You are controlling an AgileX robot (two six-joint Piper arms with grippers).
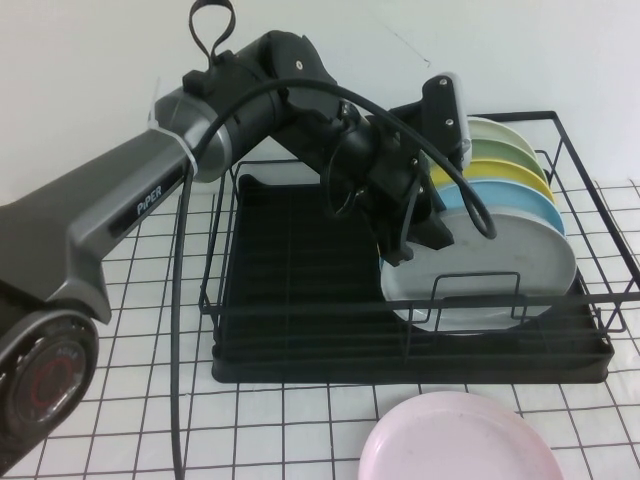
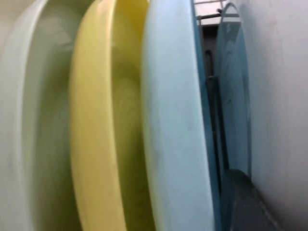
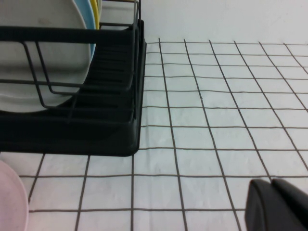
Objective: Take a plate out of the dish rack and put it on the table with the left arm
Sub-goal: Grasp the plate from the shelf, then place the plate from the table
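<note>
— Plates stand on edge at the right end of the dish rack; which one is nearest the front?

— The plate, pale grey, upright against the front wires; the light blue plate is just behind it, then a yellow plate and two paler ones further back. Its left part is hidden by the arm.

— And the left gripper?

— It reaches down over the rack from the left arm and sits at the grey plate's upper left rim. Its fingertips are lost against the black body, so whether they are spread or clamped cannot be told. The left wrist view shows only plate edges packed close, blurred, with a dark finger cut off beside the blue one.

— The right gripper?

— Only a dark corner of it shows in its own wrist view, low over the table, well apart from the rack; it is closed and empty.

— Anything else?

— A pale pink plate lies flat on the grid in front of the rack, cut off by the frame edge
</note>
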